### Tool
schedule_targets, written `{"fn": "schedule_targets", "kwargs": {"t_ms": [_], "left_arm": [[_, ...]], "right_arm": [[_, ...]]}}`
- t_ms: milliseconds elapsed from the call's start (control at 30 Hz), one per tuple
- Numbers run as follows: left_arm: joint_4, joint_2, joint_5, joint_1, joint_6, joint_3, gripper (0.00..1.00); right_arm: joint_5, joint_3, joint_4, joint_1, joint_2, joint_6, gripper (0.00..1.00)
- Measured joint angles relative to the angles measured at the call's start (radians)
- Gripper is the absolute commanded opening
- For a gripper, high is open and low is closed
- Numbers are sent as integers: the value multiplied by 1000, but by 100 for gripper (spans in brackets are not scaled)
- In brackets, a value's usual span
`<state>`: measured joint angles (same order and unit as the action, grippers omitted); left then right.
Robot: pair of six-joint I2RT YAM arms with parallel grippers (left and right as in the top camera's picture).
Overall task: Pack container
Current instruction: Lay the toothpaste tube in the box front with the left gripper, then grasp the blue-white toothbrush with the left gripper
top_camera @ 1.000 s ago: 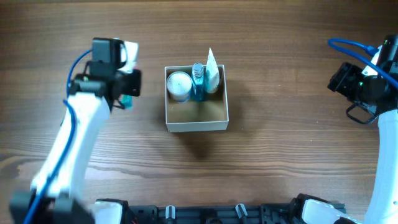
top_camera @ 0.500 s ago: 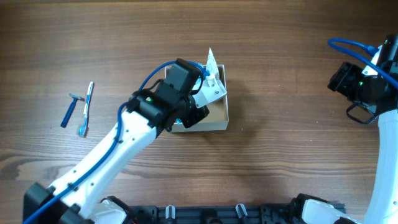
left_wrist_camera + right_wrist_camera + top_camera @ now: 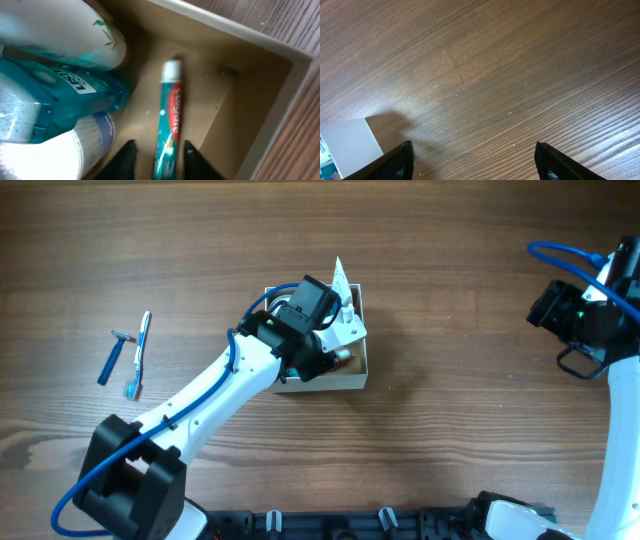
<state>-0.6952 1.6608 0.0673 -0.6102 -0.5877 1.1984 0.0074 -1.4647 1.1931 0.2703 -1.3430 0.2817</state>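
Observation:
The container (image 3: pixel 318 386) is a square white-walled box with a tan inside, at the middle of the table. My left gripper (image 3: pixel 328 356) reaches down into it. In the left wrist view its fingers (image 3: pixel 157 160) stand apart on either side of a teal toothpaste tube (image 3: pixel 170 110) that is dropping to the box floor (image 3: pixel 225 105), with a gap at the left finger. A blue mouthwash bottle (image 3: pixel 65 92), a round white jar (image 3: pixel 55 150) and a white tube (image 3: pixel 65 30) are packed beside it. My right gripper (image 3: pixel 475 160) is open and empty over bare wood at the far right (image 3: pixel 565 315).
A blue razor (image 3: pixel 108 358) and a toothbrush (image 3: pixel 138 355) lie on the table to the left. A corner of the container (image 3: pixel 347 145) shows at the lower left of the right wrist view.
My left arm swung from the left of the table over to the container and lowered into it with the toothpaste tube. The razor and toothbrush are now uncovered. The right arm has not moved.

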Motion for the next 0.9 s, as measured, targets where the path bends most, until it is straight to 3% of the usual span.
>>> {"fn": "schedule_targets", "kwargs": {"t_ms": [33, 67, 100, 133, 167, 200, 233, 267, 400, 533, 667, 900], "left_arm": [[0, 0, -11, 1, 1, 0, 12], [0, 0, -23, 2, -2, 0, 7], [0, 0, -35, 2, 3, 0, 11], [-3, -2, -48, 2, -2, 0, 36], [-10, -12, -60, 2, 4, 0, 51], [-18, -39, -74, 2, 15, -1, 57], [-23, -79, -94, 2, 37, -1, 75], [-29, -144, -121, 4, 71, -1, 100], [-43, -377, -221, 88, 172, 1, 100], [-55, -454, -259, 405, 309, 3, 100], [-90, -360, -212, 719, 389, 3, 100], [-76, 37, -114, 933, 490, 3, 100]], "right_arm": [[0, 0, 0, 0, 0, 0, 78], [0, 0, 0, 0, 0, 0, 78], [0, 0, 0, 0, 0, 0, 78], [0, 0, 0, 0, 0, 0, 78], [0, 0, 0, 0, 0, 0, 78], [0, 0, 0, 0, 0, 0, 78], [0, 0, 0, 0, 0, 0, 78], [0, 0, 0, 0, 0, -2, 78], [0, 0, 0, 0, 0, -7, 78], [0, 0, 0, 0, 0, -8, 78], [-3, 0, -1, 0, 0, -11, 78], [-3, 0, 0, 0, 0, -15, 78]]}}
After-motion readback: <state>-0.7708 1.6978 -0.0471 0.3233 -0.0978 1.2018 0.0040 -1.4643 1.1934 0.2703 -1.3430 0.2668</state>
